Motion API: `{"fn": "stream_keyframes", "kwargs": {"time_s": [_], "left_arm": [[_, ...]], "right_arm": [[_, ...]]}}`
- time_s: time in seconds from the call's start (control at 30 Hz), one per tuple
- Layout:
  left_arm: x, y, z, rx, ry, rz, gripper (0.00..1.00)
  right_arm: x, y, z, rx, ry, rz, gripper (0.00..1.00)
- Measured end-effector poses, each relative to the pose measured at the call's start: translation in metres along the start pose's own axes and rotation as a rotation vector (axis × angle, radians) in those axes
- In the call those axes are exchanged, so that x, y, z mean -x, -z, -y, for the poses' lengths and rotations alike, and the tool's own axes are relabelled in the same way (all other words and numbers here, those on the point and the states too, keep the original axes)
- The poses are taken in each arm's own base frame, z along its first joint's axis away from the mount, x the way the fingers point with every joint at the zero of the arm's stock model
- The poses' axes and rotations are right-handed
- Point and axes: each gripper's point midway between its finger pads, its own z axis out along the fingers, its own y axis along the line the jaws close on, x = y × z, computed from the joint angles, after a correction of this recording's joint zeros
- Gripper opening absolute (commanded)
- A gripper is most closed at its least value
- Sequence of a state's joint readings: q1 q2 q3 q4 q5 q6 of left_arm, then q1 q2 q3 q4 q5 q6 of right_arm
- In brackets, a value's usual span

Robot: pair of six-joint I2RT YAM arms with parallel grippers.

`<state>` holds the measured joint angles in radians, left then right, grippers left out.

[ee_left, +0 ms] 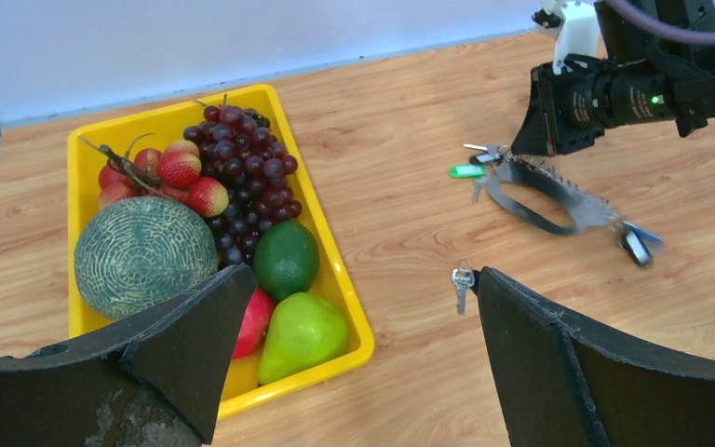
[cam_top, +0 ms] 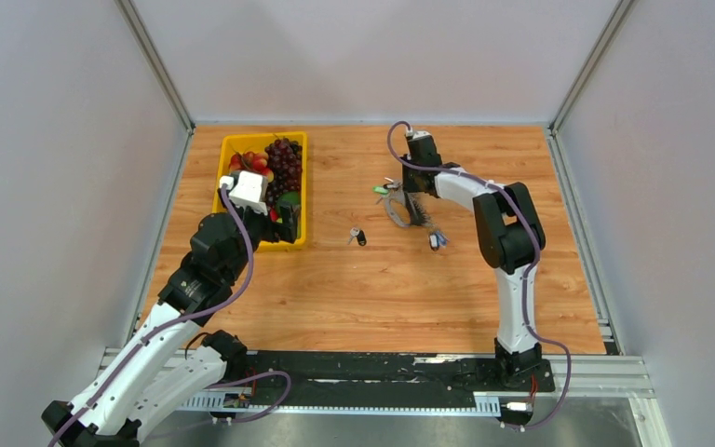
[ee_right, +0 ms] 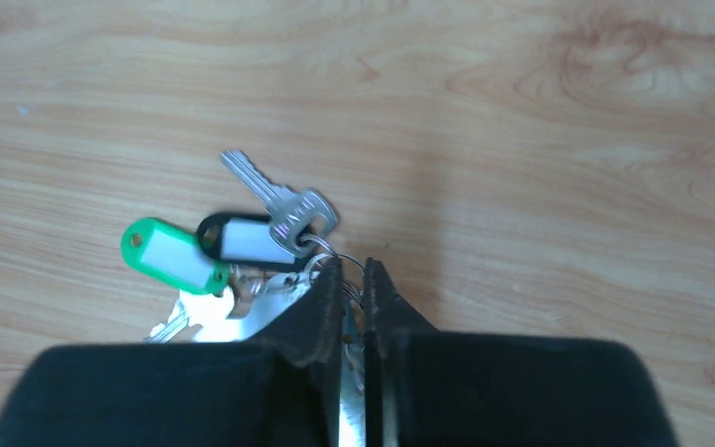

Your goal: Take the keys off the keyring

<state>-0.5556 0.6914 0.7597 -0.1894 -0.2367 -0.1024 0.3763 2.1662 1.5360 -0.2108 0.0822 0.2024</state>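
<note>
Pinches the keyring (cam_top: 398,212), nearer the far edge than the near one, with the right hand (ee_right: 352,270) almost shut on it. Holds the left hand (ee_left: 363,279) wide open and empty by the left edge. Risks losing so thin a pinch, or snagging the bunched keys (ee_right: 242,240) on the coil.
</note>
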Motion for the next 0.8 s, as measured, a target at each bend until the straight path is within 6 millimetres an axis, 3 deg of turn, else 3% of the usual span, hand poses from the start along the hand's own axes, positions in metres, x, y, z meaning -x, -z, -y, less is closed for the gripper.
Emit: {"fn": "stream_keyframes", "kwargs": {"time_s": [0.1, 0.27, 0.43, 0.63, 0.67, 0.73, 0.77, 0.8], "left_arm": [[0.0, 0.0, 0.0, 0.0, 0.0, 0.0, 1.0], [0.0, 0.0, 0.001, -0.005, 0.0, 0.0, 1.0], [0.0, 0.0, 0.003, -0.018, 0.0, -0.001, 1.0], [0.0, 0.0, 0.006, -0.034, -0.001, -0.002, 1.0], [-0.001, 0.0, 0.007, -0.037, -0.001, -0.003, 1.0], [-0.001, 0.0, 0.008, -0.043, -0.001, -0.004, 1.0], [-0.001, 0.0, 0.008, -0.046, -0.001, -0.005, 1.0], [-0.001, 0.0, 0.009, -0.048, -0.001, -0.005, 1.0]], "right_arm": [[0.01, 0.004, -0.007, 0.039, -0.007, 0.031, 0.0], [-0.018, 0.029, -0.016, 0.131, 0.013, -0.026, 0.0], [-0.021, 0.091, -0.036, 0.292, 0.037, 0.01, 0.0], [0.021, 0.192, -0.07, 0.484, 0.093, 0.233, 0.0], [0.027, 0.206, -0.075, 0.509, 0.103, 0.269, 0.07], [0.035, 0.23, -0.082, 0.55, 0.115, 0.323, 0.44], [0.038, 0.24, -0.084, 0.564, 0.116, 0.344, 0.56], [0.041, 0.248, -0.086, 0.576, 0.121, 0.363, 0.61]]}}
